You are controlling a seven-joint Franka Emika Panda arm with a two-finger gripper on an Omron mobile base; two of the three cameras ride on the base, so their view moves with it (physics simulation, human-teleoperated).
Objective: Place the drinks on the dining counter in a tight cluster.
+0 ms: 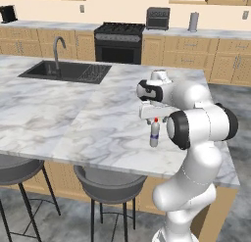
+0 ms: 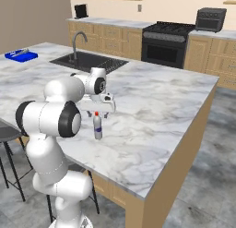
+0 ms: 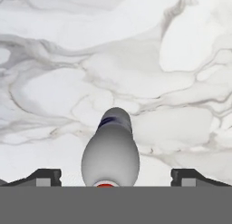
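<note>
On the dining counter point(image 1: 73, 123), a broad slab of white marble veined in grey over a tan wood base, the small clear bottle point(image 1: 155, 133) stands upright near the front edge, its long axis vertical and its red cap pointing straight up at the hand. It has a rounded shoulder narrowing to a short neck, and a dark blue band of label wraps its middle; any writing on that label is too small to read. The gripper point(image 1: 157, 119) hangs directly above it, pointing down, with its jaws spread wide on either side of the cap and not touching the bottle. In the hand view the bottle point(image 3: 110, 153) appears end-on as a smooth grey, pear-shaped body between the two dark finger tips point(image 3: 43, 177), with clear gaps to each side.

Farther back a rectangular black sink point(image 1: 66, 71) is set into the marble, with a curved metal tap point(image 1: 58, 50). Round grey stools point(image 1: 110, 184) stand under the near edge. At the far left corner lies a flat blue object point(image 2: 20, 55), possibly a sponge.
</note>
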